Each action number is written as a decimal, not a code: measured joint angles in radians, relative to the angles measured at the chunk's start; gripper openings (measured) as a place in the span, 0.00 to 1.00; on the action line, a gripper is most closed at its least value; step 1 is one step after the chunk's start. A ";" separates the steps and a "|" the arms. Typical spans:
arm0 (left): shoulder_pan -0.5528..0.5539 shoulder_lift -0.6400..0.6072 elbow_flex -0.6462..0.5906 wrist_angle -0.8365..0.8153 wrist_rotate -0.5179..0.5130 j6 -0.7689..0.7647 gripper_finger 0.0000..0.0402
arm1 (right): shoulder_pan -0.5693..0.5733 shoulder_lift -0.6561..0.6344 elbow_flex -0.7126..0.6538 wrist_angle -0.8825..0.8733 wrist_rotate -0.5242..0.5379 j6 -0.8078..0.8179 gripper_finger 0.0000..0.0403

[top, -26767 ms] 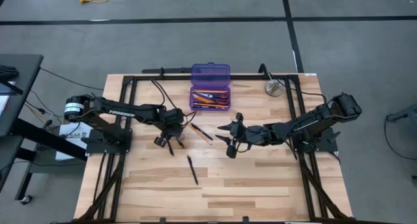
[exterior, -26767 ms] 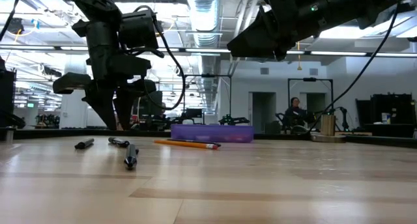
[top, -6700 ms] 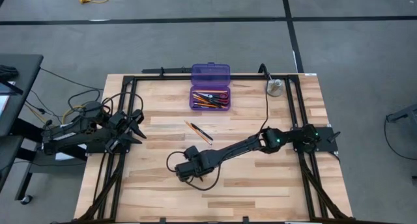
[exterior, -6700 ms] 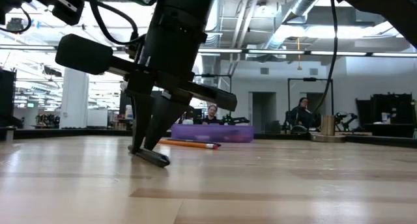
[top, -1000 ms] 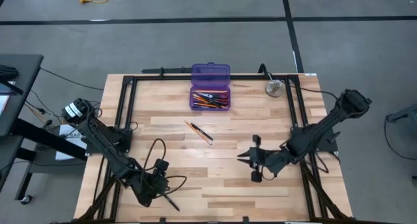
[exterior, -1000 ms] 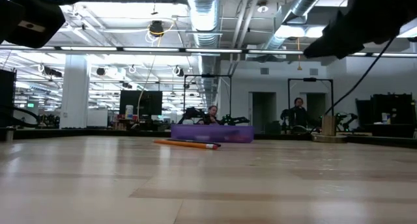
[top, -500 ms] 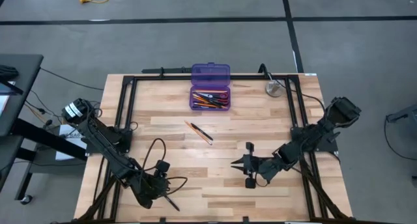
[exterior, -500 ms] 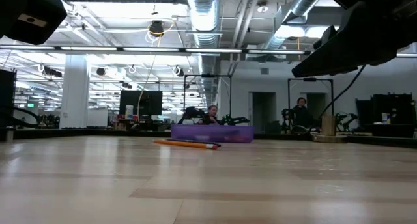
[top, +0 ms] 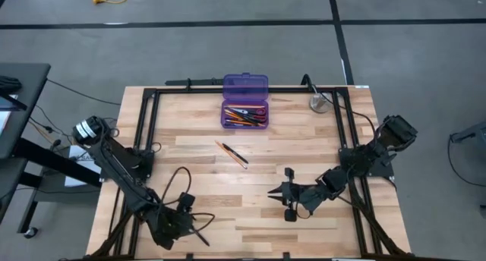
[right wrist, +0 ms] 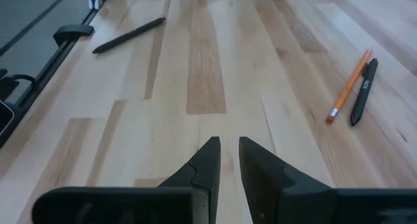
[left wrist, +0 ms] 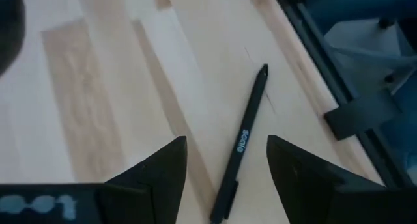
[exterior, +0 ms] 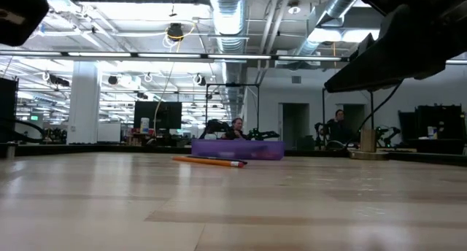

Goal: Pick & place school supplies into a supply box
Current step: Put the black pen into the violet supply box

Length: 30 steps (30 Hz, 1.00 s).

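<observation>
The purple supply box (top: 244, 114) stands open at the table's far middle, with pens, pencils and red-handled scissors inside. An orange pencil (top: 225, 150) and a black pen (top: 237, 155) lie side by side at the table's middle. Another black pen (left wrist: 242, 143) lies flat near the table's near edge. My left gripper (left wrist: 227, 149) hovers over it, open, one finger on either side, without touching. My right gripper (right wrist: 229, 146) hangs over the table right of middle (top: 272, 193), with a narrow gap between its fingertips and nothing in it.
A round metal disc (top: 319, 103) sits at the far right. A black frame rail (left wrist: 326, 68) runs along the table edge close to the near pen. Loose black cable (top: 178, 181) loops over the table by my left arm. People show in the room behind the table.
My right gripper has gone toward the table's near edge, staying above the wood. My left gripper has moved well toward the near edge over the black pen, which has moved nearer that edge too.
</observation>
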 joint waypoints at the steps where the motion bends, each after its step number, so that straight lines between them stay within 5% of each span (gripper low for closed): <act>1: -0.006 0.019 0.006 0.000 0.000 0.000 0.50 | 0.000 0.000 0.000 0.002 0.000 0.000 0.13; 9: -0.009 0.207 0.151 -0.106 0.030 0.021 0.50 | 0.000 -0.001 0.000 0.028 0.000 -0.005 0.13; 30: 0.050 0.305 0.183 -0.138 0.145 0.018 0.50 | 0.032 -0.001 0.000 0.056 -0.027 0.007 0.13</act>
